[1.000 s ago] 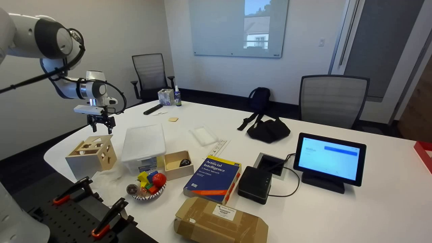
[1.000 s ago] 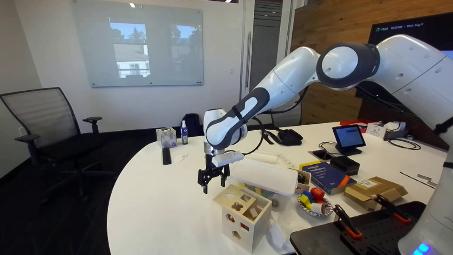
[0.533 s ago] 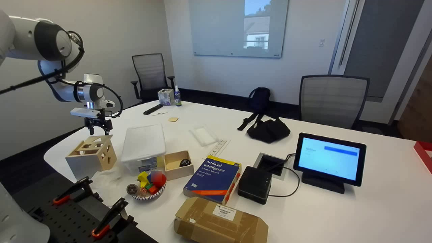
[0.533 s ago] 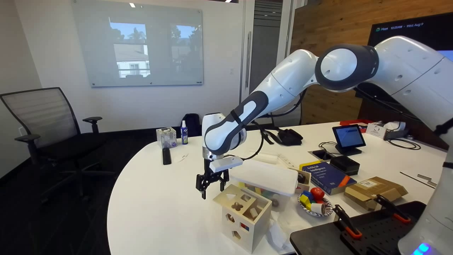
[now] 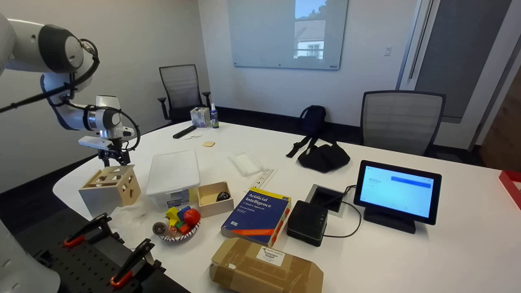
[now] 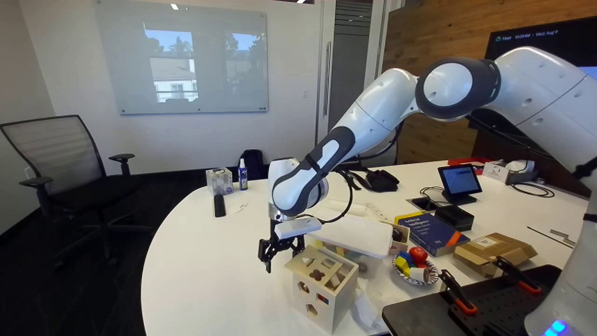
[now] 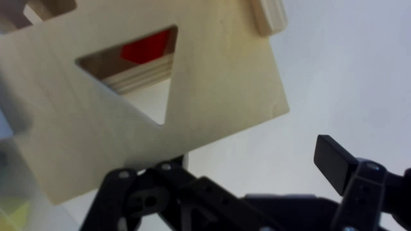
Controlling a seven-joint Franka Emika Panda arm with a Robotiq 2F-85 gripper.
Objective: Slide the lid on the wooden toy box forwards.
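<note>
- The lid (image 6: 315, 266) is overhanging the wooden toy box (image 6: 313, 297) at the far left — a gap is showing at the right.
- The gripper (image 6: 283, 261) is hanging by the lid's far left edge — fingers spread.
- A bowl (image 6: 434, 275) is sitting farther right.

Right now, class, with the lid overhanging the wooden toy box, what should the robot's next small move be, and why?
Probably a gentle push with the open end effector, nudging the lid towards the uncovered end of the wooden toy box. The end effector is at the lid's opposite, overhanging edge, though contact is hard to confirm; pushing there may close the gap.
</note>
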